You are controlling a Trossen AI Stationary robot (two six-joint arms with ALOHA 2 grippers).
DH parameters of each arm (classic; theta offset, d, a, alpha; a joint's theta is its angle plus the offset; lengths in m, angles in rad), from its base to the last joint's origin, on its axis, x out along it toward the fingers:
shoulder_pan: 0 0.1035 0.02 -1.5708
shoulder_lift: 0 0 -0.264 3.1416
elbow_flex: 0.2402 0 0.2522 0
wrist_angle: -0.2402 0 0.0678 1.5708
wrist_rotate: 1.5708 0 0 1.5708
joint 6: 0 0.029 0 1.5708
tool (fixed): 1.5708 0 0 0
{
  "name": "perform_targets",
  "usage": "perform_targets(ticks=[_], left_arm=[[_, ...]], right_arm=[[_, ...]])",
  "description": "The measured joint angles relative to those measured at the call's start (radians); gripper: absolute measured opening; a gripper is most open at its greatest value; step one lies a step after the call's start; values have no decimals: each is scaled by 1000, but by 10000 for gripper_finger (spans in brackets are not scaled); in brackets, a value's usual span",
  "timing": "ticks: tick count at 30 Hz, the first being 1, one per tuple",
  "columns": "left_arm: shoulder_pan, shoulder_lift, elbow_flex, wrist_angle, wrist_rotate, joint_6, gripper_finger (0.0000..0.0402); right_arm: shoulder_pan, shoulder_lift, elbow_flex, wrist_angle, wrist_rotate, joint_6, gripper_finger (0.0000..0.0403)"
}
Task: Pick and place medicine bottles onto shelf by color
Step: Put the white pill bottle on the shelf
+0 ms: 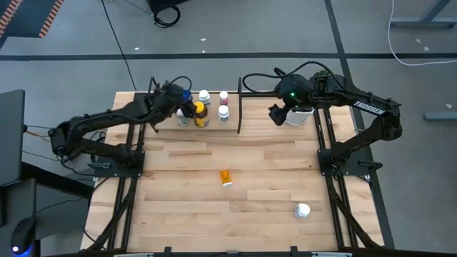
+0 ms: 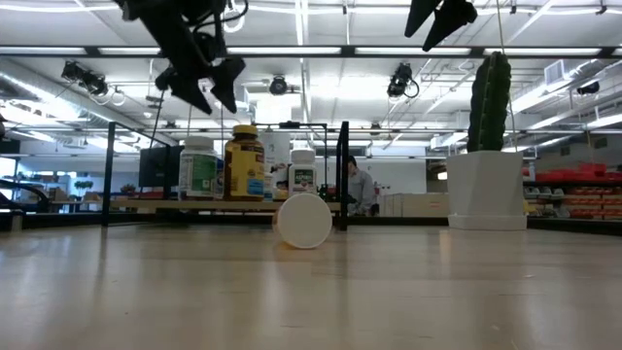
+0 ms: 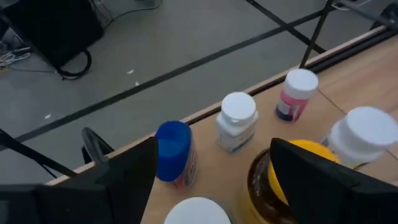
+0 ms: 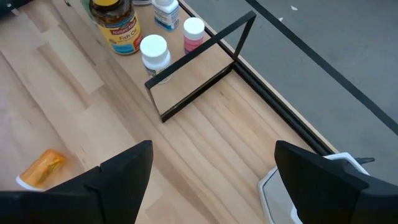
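Observation:
Several medicine bottles stand on the light-wood shelf (image 1: 214,127) at the table's far edge: a blue one (image 3: 173,152), an amber yellow-lidded one (image 1: 201,113), and white-capped ones (image 3: 236,121), one of them pink-labelled (image 3: 295,93). My left gripper (image 3: 214,149) hangs open above the shelf's left bottles (image 2: 209,83), touching nothing. A small orange bottle (image 1: 226,177) lies on its side at mid-table. A white bottle (image 1: 303,210) sits near the front right. My right gripper (image 4: 214,149) waits open, high over the far right (image 1: 278,114).
A white pot with a green cactus (image 2: 486,185) stands at the far right, under my right arm. Thin black upright rods (image 4: 199,68) frame the shelf's right end. Bare planks (image 1: 186,207) stretch across the table's near half around the two loose bottles.

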Motion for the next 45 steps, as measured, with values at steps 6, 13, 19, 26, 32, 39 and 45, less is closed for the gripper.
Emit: perform_targets(ticks=[6, 13, 19, 26, 32, 39, 45], left_arm=[[-62, 0, 150, -137, 120, -83, 315], [-257, 1, 177, -134, 295, -2, 305], [-387, 6, 177, -95, 294, -130, 304], [-470, 36, 175, 5, 321, -136, 304], [-506, 58, 178, 97, 416, -75, 300], [-580, 119, 176, 62, 462, 26, 300], [-655, 202, 176, 56, 458, 279, 300]], right_arm=[[33, 0, 0, -31, -32, 36, 344], [132, -2, 0, -154, -102, 54, 344], [233, -6, 0, -265, -188, 280, 344], [420, -6, -1, -275, -222, 573, 344], [570, 2, -95, -248, -172, 852, 344], [667, 6, -272, -21, -175, 1132, 344], [740, 7, -360, 140, -245, 1328, 344]])
